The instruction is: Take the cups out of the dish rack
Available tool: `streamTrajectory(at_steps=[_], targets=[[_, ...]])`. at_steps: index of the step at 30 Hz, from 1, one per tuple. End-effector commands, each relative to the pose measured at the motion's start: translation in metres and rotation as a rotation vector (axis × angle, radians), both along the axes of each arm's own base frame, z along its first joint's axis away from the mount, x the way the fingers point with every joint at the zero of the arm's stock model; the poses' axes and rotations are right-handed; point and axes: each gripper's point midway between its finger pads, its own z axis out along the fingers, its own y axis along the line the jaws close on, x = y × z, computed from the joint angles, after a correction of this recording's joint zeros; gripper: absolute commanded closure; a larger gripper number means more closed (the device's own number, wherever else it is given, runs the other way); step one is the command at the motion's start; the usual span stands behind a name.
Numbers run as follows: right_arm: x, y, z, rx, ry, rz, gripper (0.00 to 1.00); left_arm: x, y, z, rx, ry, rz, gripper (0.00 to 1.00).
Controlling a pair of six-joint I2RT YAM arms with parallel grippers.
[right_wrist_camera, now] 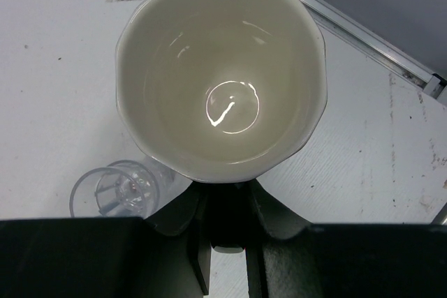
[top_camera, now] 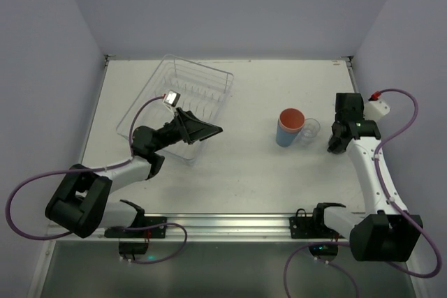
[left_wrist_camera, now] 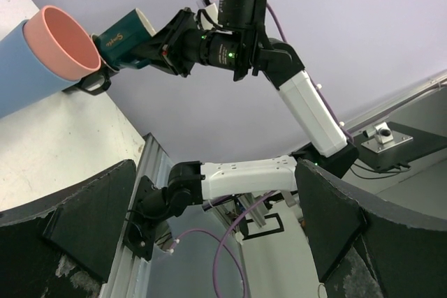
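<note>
Jaws: left gripper spread wide and empty, over the rack's near side; right gripper clamped on the dark teal mug.
Mug: near the clear glass; likely heavy glazed ceramic, slick and chippable, best pinched across the wall at the rim.
Table: salmon-pink tumbler nested in the light-blue tumbler, probably light plastic; the glass just beside them.
Dish rack: far left; no cup visible inside, though the arm hides part.
Count: one mug, two tumblers, one glass.
</note>
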Motion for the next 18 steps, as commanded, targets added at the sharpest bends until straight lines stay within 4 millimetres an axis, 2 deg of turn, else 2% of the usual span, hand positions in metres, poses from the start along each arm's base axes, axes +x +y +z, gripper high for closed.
streamTrajectory(at_steps=[1,18], targets=[[0.01,-0.018,0.023,-0.071,-0.089,-0.069,1.0,-0.011,0.004,0.017,-0.048,-0.107,-0.019,0.0],[0.017,-0.011,0.007,-0.024,-0.041,-0.025,1.0,-0.012,0.003,0.009,-0.051,-0.08,-0.033,0.0]])
